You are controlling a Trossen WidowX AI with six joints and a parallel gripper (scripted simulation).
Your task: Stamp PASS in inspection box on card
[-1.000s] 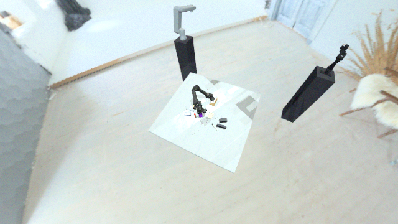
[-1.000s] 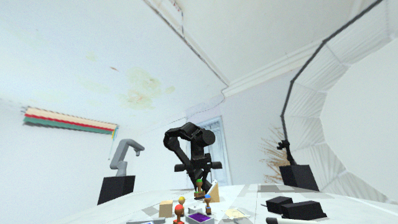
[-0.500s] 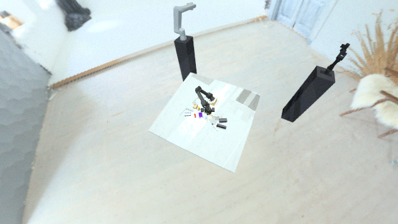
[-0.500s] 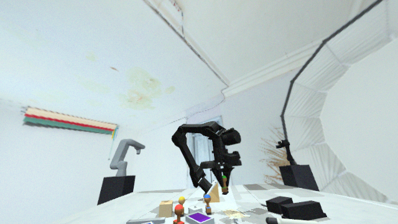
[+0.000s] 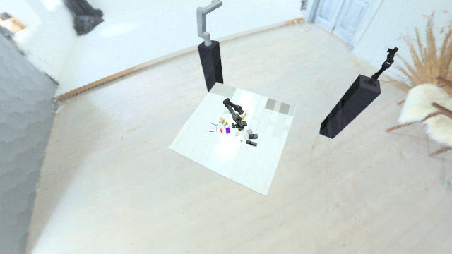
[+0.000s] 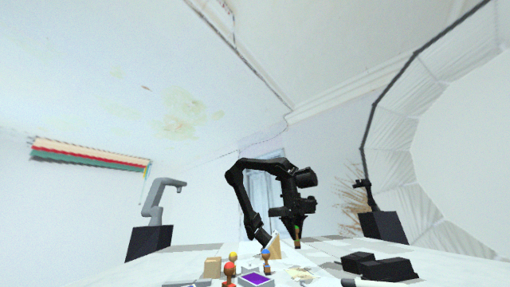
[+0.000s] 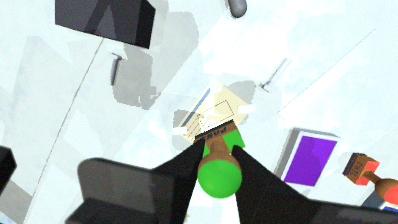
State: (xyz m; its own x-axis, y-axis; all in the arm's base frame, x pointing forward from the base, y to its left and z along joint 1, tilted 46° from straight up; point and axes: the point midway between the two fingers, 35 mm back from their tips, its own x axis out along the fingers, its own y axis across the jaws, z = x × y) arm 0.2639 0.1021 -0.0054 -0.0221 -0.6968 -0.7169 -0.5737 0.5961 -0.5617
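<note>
My gripper [image 5: 239,128] [image 6: 296,237] [image 7: 218,147] is shut on the neck of the PASS stamp [image 6: 297,243] [image 7: 220,178], which has a green ball knob, a wooden body and green sides. It holds the stamp in the air, above the bench. In the wrist view the stamp's block overlaps the near edge of the cream card [image 6: 300,273] [image 7: 235,96]. The outlined inspection box [image 7: 227,100] lies just beyond the block, and no print shows in its visible part. The stamp's underside is hidden. The purple ink pad [image 5: 227,130] [image 6: 256,278] [image 7: 311,159] lies to the right of the card in the wrist view.
A red-topped stamp [image 6: 229,269] [image 7: 389,190] stands beyond the pad. Blue-topped [image 6: 265,255] and yellow-topped [image 6: 233,257] stamps, a cardboard-coloured block [image 6: 213,267] and a wooden wedge [image 6: 274,249] stand nearby. Black boxes [image 5: 253,136] [image 6: 388,269] [image 7: 107,20] and a white marker-like rod [image 6: 368,283] lie on the card's other side.
</note>
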